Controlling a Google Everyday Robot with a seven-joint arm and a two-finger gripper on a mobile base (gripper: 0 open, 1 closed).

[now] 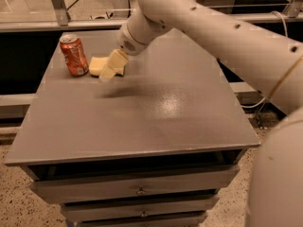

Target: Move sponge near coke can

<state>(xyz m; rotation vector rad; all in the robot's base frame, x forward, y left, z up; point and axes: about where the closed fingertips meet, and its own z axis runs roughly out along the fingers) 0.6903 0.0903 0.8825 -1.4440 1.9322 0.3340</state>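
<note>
My hand (111, 69) hangs in the upper left of the frame, over the right end of the sponge (96, 65). The sponge lies flat on the desk (156, 117), just right of the can (74, 55). Whether I'm gripping it, I cannot tell.

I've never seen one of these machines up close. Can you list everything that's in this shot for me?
coke can: one, orange-red with a silver top, upright near the table's far left corner.
sponge: one, pale yellow, flat on the table just right of the can, partly hidden by the gripper.
table: one, grey, centre of view.
drawers: at least two, grey, in the table's front.
floor: speckled, below.
arm: one, white, reaching in from the right.
gripper: one, pale, over the sponge's right edge.
</note>
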